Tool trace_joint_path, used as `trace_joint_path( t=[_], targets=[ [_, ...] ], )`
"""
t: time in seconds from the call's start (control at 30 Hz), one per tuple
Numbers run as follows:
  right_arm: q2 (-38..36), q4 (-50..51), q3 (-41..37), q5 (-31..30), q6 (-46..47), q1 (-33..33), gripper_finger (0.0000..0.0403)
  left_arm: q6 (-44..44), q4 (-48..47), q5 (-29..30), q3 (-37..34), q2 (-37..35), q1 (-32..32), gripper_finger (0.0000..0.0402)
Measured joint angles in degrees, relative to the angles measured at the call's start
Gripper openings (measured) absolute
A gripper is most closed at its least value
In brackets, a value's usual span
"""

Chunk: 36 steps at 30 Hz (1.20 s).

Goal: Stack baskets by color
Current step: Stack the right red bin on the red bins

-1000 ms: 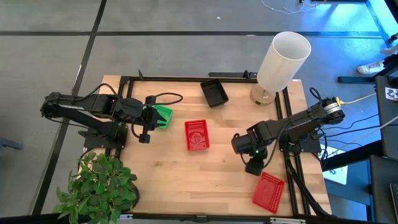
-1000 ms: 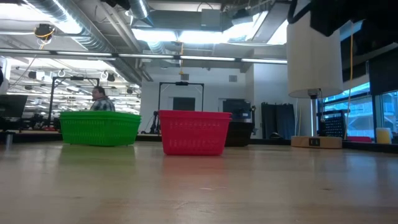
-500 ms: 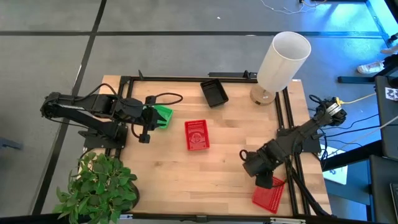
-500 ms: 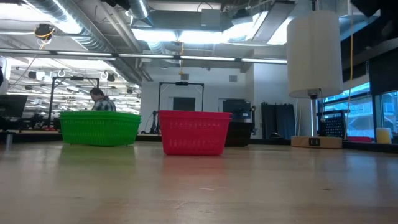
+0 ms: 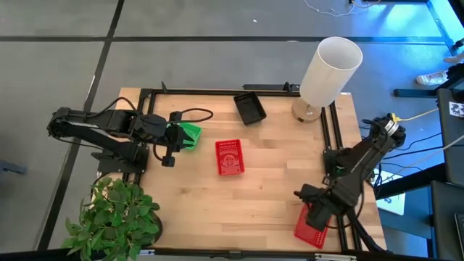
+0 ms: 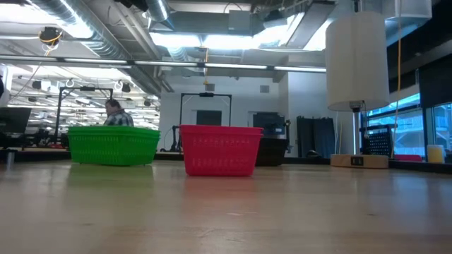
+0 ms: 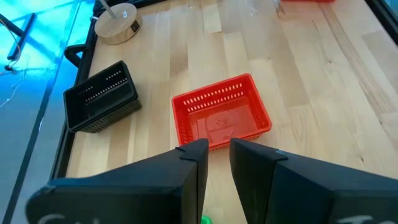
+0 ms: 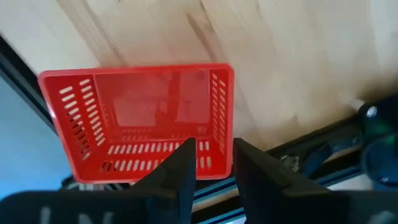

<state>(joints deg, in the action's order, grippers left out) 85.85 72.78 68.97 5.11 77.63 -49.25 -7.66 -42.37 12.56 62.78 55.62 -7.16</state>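
Down at the table's front right corner, the right gripper (image 5: 317,216) hangs with fingers parted and empty over the red basket (image 8: 140,118), and it should straddle one wall squarely before pinching shut.

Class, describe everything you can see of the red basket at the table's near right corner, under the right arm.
The red basket is a small, shallow rectangular tray of what looks like bright red plastic, its walls pierced by rows of slots around a mostly smooth floor. It sits open side up and empty, turned at an angle to the table's edges, one corner close to the black frame rail. The right gripper hangs just above one wall, fingers parted; I cannot see that they touch it. Nothing is stacked in it.
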Motion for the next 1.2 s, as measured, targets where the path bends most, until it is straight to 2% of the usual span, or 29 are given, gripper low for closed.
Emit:
trace_joint_path(
  t=[0.17, 0.23, 0.77, 0.93, 1.03, 1.1, 1.2],
  targets=[
    [-2.3, 0.2, 0.0, -5.3, 7.5, -3.1, 0.0105, -0.4, 0.0, 0.0, 0.0, 0.0, 0.0, 0.0058],
    [-3.2, 0.3, 0.0, -5.6, 9.3, -3.8, 0.0105, -0.4, 0.0, 0.0, 0.0, 0.0, 0.0, 0.0058],
    [-6.9, 2.8, 0.0, -10.5, 9.8, -5.7, 0.0105, -0.4, 2.5, 0.5, 0.0, 0.0, 0.0, 0.0058],
    [-12.6, 5.1, 0.0, -11.2, 10.7, -5.0, 0.0105, -0.5, 3.1, 0.5, 0.0, 0.0, 0.0, 0.0058],
    [-17.1, 5.6, -0.7, -14.9, 10.6, -4.4, 0.0105, -0.5, 3.1, 0.5, 0.0, 0.0, 0.0, 0.0058],
    [-21.2, 3.8, -3.8, -16.9, 10.6, -3.8, 0.0105, -0.5, 3.1, 0.5, 0.0, 0.0, 0.0, 0.0058],
    [-28.0, -3.0, -12.2, -17.0, 11.7, -3.1, 0.0105, -0.5, 3.1, 0.5, 0.0, 0.0, 0.0, 0.0058]
  ],
)
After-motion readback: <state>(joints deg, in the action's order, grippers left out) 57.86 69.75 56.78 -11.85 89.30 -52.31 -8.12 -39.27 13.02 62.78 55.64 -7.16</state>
